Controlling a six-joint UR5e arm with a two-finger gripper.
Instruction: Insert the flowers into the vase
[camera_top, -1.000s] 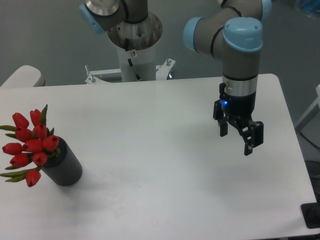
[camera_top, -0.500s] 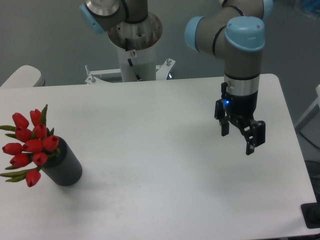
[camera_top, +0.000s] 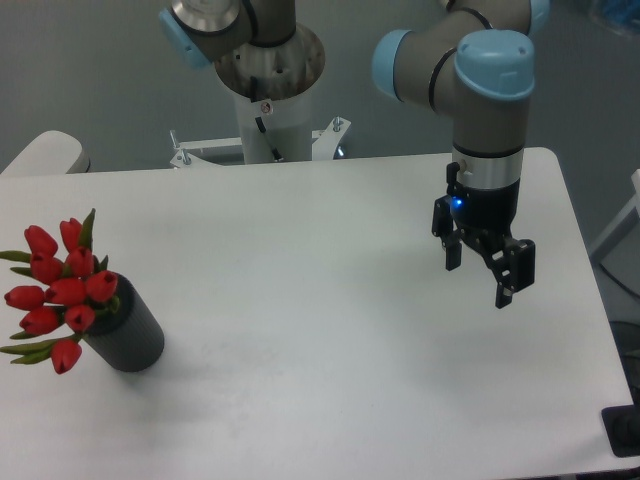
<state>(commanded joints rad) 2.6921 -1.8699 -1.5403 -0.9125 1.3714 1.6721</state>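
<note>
The flowers (camera_top: 60, 293), a tight bunch of red tulip buds with green leaves, stand in the mouth of the vase (camera_top: 128, 336), a dark ribbed cylinder at the table's left front, leaning left. Their stems are hidden inside it. My gripper (camera_top: 478, 278) hangs open and empty above the right part of the table, far from the vase, fingers pointing down.
The white table (camera_top: 300, 300) has its right edge close to the gripper and its front edge below the vase. The arm's base column (camera_top: 268, 110) stands behind the table's far edge. A pale rounded object (camera_top: 45, 155) sits at the far left.
The gripper has drifted slightly to the right, still open. The flowers and vase have not moved.
</note>
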